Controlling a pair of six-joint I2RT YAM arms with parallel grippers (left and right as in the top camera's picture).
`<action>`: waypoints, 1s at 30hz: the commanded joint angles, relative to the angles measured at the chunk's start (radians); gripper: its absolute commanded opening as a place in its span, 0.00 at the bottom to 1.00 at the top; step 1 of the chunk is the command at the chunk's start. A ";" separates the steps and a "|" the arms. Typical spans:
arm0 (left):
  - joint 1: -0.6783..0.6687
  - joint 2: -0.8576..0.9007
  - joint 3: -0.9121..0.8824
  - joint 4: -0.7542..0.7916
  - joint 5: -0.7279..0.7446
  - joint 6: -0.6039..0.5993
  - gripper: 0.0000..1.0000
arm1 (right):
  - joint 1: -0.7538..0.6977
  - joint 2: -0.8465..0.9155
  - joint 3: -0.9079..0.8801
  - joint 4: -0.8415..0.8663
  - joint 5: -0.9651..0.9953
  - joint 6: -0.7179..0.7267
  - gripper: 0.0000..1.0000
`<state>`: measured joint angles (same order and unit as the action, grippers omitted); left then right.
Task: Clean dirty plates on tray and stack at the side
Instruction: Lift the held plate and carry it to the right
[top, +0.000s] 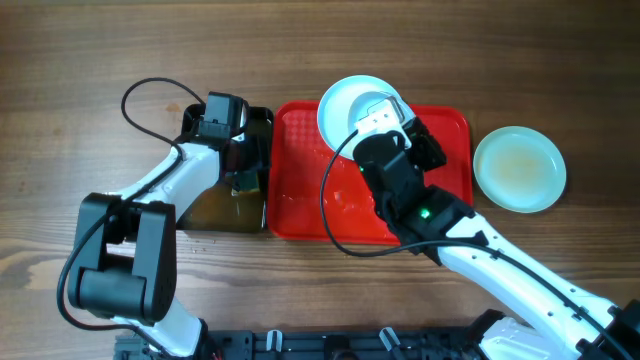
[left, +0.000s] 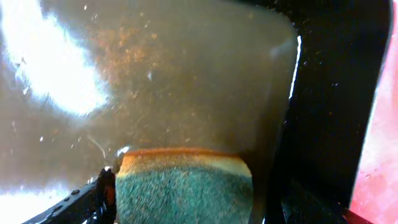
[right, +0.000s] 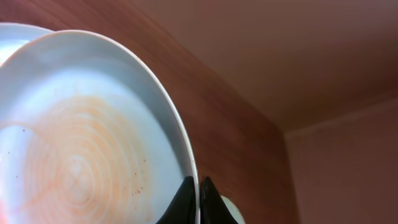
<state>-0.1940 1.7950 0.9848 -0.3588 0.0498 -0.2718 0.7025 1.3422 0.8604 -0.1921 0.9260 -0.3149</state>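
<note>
Progress: partway — 1 plate (top: 519, 168) lies beside the tray (top: 300, 200), faintly smeared. Right gripper (right: 198, 193) clamps a dirty 2nd plate (right: 81, 155); left gripper (top: 242, 172) is closing around a sponge (left: 183, 190).

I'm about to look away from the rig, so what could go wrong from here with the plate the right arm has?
The right tool pinches the smeared plate only at its thin rim, so it may slip or swing. The sponge sits in murky water in the black tub; wiping could drip or re-smear.
</note>
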 joint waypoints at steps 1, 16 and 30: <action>0.000 0.022 -0.004 0.015 0.021 -0.005 0.36 | 0.005 -0.018 0.024 0.010 0.048 -0.025 0.04; 0.000 0.022 -0.004 -0.002 0.021 -0.005 0.09 | 0.005 -0.018 0.024 0.139 0.098 -0.182 0.04; 0.000 0.021 -0.004 -0.290 0.143 -0.005 0.32 | -0.108 -0.018 0.023 -0.269 -0.191 0.603 0.04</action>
<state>-0.1944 1.7847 1.0084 -0.6163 0.1074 -0.2741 0.6296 1.3411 0.8669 -0.4316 0.8288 0.1261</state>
